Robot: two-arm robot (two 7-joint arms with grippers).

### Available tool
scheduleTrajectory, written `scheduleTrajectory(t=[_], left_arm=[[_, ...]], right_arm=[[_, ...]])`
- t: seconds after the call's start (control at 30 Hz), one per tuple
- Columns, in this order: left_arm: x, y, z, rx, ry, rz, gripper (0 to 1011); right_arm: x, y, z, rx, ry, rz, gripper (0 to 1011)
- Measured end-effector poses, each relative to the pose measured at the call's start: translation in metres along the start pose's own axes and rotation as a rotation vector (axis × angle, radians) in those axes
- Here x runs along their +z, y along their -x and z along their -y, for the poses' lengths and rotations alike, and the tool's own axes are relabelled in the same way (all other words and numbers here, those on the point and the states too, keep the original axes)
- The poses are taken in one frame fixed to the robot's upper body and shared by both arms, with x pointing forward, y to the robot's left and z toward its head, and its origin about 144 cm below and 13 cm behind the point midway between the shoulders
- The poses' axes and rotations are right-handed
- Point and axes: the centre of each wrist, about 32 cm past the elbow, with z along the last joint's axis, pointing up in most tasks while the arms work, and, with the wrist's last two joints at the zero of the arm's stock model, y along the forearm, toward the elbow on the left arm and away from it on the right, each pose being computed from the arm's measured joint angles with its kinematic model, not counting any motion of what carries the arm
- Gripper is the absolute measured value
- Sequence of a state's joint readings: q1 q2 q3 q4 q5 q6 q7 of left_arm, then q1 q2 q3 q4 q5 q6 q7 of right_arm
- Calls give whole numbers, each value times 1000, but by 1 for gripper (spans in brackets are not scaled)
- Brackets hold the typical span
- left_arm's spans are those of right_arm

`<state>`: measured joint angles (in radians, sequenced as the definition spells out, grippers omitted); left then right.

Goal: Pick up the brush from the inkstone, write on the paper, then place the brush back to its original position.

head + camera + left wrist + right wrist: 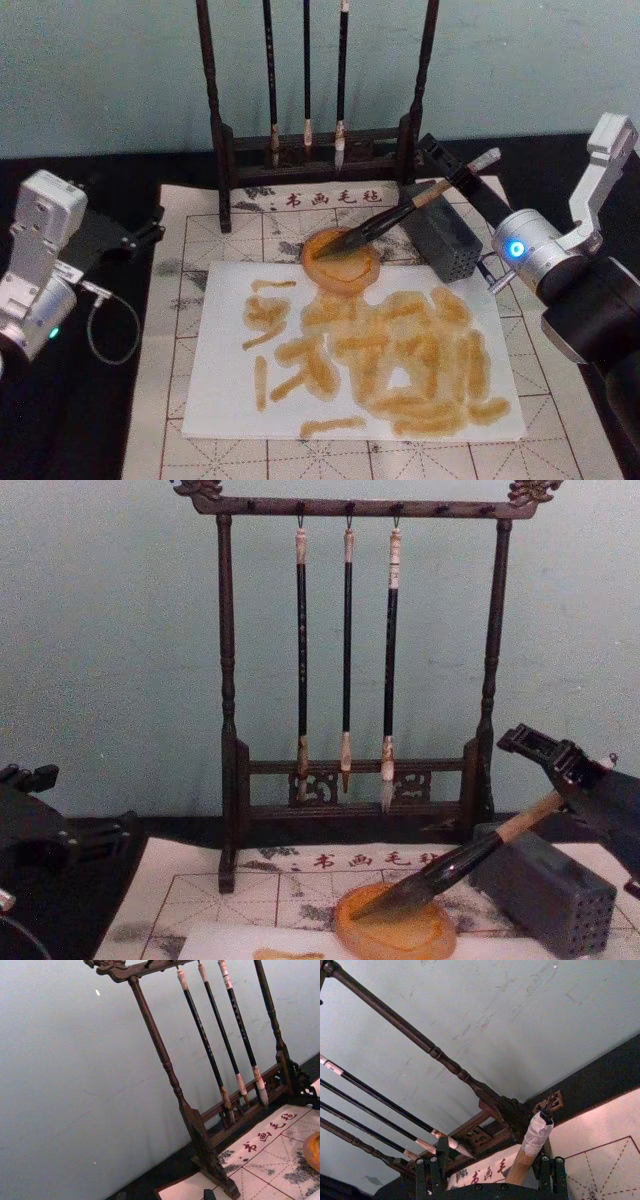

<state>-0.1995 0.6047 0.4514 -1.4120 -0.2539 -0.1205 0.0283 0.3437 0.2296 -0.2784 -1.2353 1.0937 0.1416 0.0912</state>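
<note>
One pale teal wall (120, 70) backs my grid-lined mat (190, 250), and the paper (230, 390) (thick with orange strokes) lies on it. I see the brush (400, 212) slanting, bristles in the inkstone (340, 262). Right gripper (455, 175) is open at its handle; left gripper (150, 232) idles left, jaws unreadable.

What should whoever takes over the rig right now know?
Right gripper: open at the brush handle, at the table's right rear.
Left gripper: parked at the left, off the mat.
Brush: slanted, bristles down in the inkstone, handle passing over the grey block.
Paper: on the mat in front of the inkstone, covered with many orange strokes.
Done: the writing, judging by the strokes.
Left: probably pull the right arm clear.
</note>
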Motion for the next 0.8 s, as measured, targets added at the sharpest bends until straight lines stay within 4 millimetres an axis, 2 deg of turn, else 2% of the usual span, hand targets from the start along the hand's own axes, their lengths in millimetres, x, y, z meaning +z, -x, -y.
scheduleTrajectory(t=[0.8], left_arm=[[0,0,0,0,0,0,1001]], right_arm=[[0,-8,4,-27,6,-17,1002]])
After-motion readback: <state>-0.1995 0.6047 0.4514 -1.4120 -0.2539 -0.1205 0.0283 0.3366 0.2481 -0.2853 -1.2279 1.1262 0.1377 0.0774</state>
